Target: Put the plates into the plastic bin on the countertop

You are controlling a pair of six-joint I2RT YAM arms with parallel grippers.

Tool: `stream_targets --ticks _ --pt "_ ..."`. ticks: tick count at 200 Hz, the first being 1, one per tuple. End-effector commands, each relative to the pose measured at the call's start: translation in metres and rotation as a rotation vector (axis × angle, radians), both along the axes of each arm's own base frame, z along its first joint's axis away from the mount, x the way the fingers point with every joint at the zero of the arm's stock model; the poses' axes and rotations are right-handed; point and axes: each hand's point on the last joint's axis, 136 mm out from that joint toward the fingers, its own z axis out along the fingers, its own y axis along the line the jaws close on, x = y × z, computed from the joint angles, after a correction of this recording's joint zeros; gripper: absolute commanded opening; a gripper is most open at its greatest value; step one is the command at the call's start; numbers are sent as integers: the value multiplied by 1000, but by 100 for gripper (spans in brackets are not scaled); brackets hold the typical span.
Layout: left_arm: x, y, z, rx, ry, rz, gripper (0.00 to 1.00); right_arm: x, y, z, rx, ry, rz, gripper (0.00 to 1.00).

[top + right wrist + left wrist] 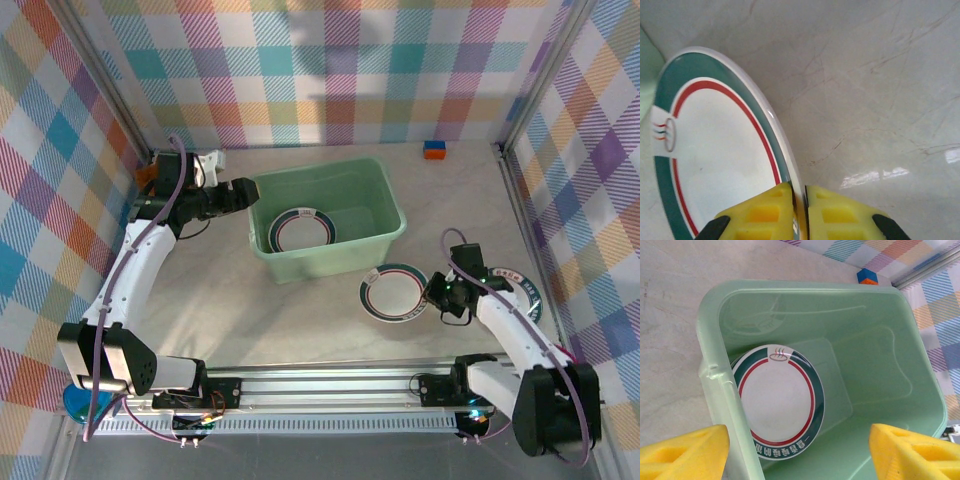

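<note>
L gripper [243, 192] hangs open-jawed at 9 o'clock of the pale mint-green rectangular plastic bin [330, 258] holding one round white green-banded plate [303, 229], while at its 5 o'clock R gripper [800, 210] pinches the rim of a second round white green-rimmed plate [392, 292] on the grey-beige speckled countertop [300, 320]: thin edge grip, prob slips or tilts on lift.

lab test cell; plaid walls [330, 70]

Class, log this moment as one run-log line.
left gripper open over plastic bin | right gripper shut on countertop plate rim | binned plate inside
</note>
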Motion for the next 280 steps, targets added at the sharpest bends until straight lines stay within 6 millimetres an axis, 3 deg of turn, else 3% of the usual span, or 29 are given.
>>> stream_targets --ticks 1,36,80,131,161,184,211,240,257,280 --pt "-3 -3 9 6 -54 -21 73 4 -18 21 -86 -31 -67 1" --pt "-2 -1 10 17 -52 -6 73 11 -35 60 -164 -82 -120 0" --pt "-2 10 9 63 -2 50 73 46 -51 127 -222 -213 -161 0" --pt "-9 22 -15 118 142 107 73 85 -73 209 -304 -382 -203 0" --pt "-11 30 -36 183 225 132 72 116 -67 262 -291 -535 -165 0" --pt "-5 29 -46 228 259 127 71 141 -53 295 -242 -624 -108 0" --pt "5 20 -58 270 290 95 68 174 -14 327 -113 -707 41 0" --pt "12 17 -69 328 331 68 61 196 43 339 21 -740 254 0" --pt "14 15 -71 335 342 43 54 198 82 347 111 -773 411 0" --pt "17 9 -74 328 352 0 43 197 122 342 227 -752 564 0"
